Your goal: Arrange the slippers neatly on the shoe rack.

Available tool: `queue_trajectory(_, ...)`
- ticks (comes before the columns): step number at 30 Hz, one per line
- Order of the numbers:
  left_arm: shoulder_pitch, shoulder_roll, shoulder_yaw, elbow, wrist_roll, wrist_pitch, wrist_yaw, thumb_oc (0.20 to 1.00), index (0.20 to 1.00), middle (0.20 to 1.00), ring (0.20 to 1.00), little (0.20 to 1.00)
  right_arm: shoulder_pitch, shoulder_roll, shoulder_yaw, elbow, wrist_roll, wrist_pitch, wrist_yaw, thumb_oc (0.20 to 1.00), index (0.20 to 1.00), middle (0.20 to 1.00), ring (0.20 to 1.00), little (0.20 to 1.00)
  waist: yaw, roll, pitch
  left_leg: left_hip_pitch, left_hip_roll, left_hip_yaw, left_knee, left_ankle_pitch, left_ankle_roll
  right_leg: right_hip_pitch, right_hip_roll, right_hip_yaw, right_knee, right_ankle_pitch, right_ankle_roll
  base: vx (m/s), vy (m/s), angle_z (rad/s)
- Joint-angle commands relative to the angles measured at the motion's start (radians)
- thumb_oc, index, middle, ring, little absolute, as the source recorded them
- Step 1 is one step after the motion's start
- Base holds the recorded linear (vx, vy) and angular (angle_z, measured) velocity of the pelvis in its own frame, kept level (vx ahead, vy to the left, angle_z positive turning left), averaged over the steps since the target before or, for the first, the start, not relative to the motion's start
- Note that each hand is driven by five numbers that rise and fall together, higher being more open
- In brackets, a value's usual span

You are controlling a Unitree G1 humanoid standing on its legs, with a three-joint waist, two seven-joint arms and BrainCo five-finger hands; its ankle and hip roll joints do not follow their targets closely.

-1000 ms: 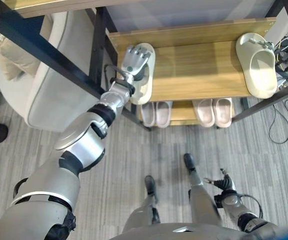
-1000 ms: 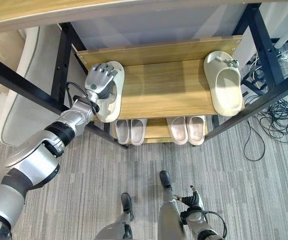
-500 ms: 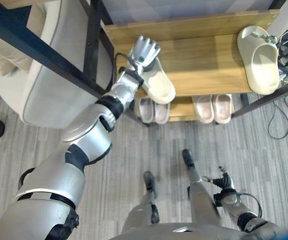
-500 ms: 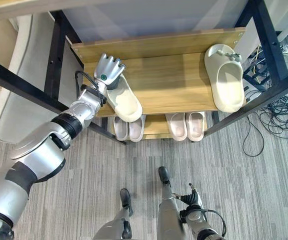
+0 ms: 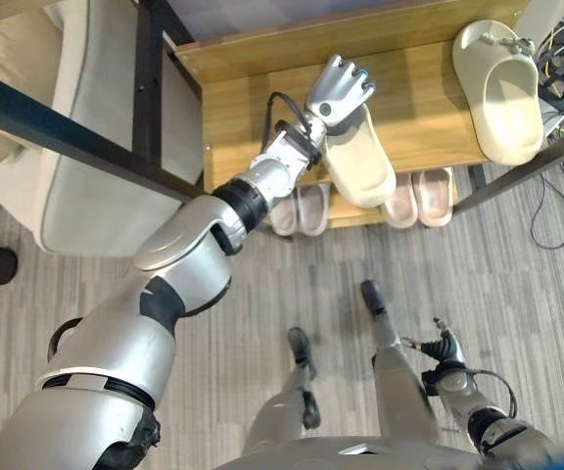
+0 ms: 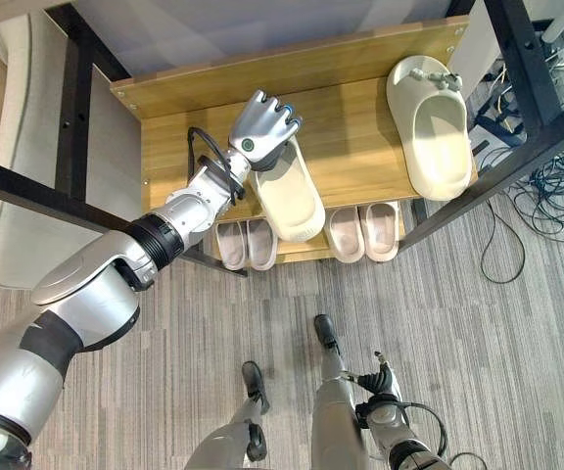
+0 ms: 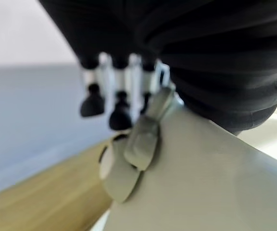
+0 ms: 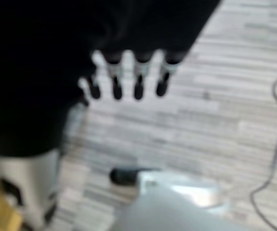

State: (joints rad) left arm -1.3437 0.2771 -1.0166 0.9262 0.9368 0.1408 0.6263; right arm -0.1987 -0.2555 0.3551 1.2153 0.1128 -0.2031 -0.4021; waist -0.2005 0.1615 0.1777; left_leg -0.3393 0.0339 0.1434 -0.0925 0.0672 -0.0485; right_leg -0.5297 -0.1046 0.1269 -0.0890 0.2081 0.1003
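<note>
My left hand (image 5: 339, 90) is shut on the toe end of a cream slipper (image 5: 362, 166), near the middle of the wooden shelf (image 5: 238, 113) of the shoe rack. This slipper lies slanted, and its heel juts past the shelf's front edge. In the left wrist view my fingers (image 7: 120, 108) curl over the slipper's top (image 7: 201, 183), by its bow ornament. The matching cream slipper (image 5: 497, 93) rests at the shelf's right end, pointing towards the back. Low at the right, my right hand (image 5: 446, 348) hangs over the floor, fingers (image 8: 126, 79) relaxed and holding nothing.
Two pairs of pale pink slippers (image 5: 300, 208) (image 5: 421, 196) stand on the lower shelf. Black frame bars (image 5: 57, 98) cross the rack's left and right sides. A beige armchair (image 5: 76, 166) stands to the left. Cables (image 6: 546, 186) lie on the floor at the right.
My left hand has carried the cream slipper from the shelf's left end to near its middle, turning it so its heel overhangs the front edge. The camera has shifted too.
</note>
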Motion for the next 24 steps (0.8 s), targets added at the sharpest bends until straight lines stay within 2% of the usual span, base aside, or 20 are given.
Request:
queue_trajectory(1,-0.102,-0.007,0.089,0.073,0.024,-0.002,0.034,0.2,0.2,0.2,0.2,0.2,-0.028,-0.013,0.0,0.025,0.014,-0.001,-0.019,1.0,1.0,1.0,1.0,1.0,-0.006,0.016,0.023,-0.021,0.051,-0.082,0.005,-0.011,-0.071,0.039,-0.044,-0.045,0.069,-0.117,0.081,0.01,-0.006,-0.03)
queue_trajectory(11,-0.159,-0.009,0.113,0.099,-0.042,0.001,0.07,0.2,0.2,0.2,0.2,0.2,-0.031,-0.017,0.001,0.025,0.022,-0.009,-0.024,1.0,1.0,1.0,1.0,1.0,-0.024,0.034,0.018,-0.027,0.055,-0.075,0.005,-0.008,-0.077,0.021,-0.037,-0.032,0.078,-0.118,0.078,0.01,-0.019,-0.02)
queue_trajectory(18,-0.163,-0.034,0.121,0.126,-0.064,0.009,0.086,0.2,0.2,0.2,0.2,0.2,-0.018,-0.012,-0.008,0.045,0.031,-0.007,-0.027,1.0,1.0,1.0,1.0,1.0,-0.032,0.057,-0.006,-0.028,0.061,-0.062,0.005,-0.012,-0.078,0.009,-0.031,-0.02,0.079,-0.119,0.077,0.04,-0.026,-0.06)
queue_trajectory(24,-0.196,-0.007,0.106,0.158,-0.077,0.009,0.09,0.2,0.2,0.2,0.2,0.2,-0.003,-0.011,0.0,0.057,0.031,-0.012,-0.024,1.0,1.0,1.0,1.0,1.0,-0.044,0.068,-0.02,-0.017,0.067,-0.048,0.005,-0.016,-0.082,0.007,-0.025,-0.01,0.083,-0.125,0.074,0.03,-0.027,-0.04)
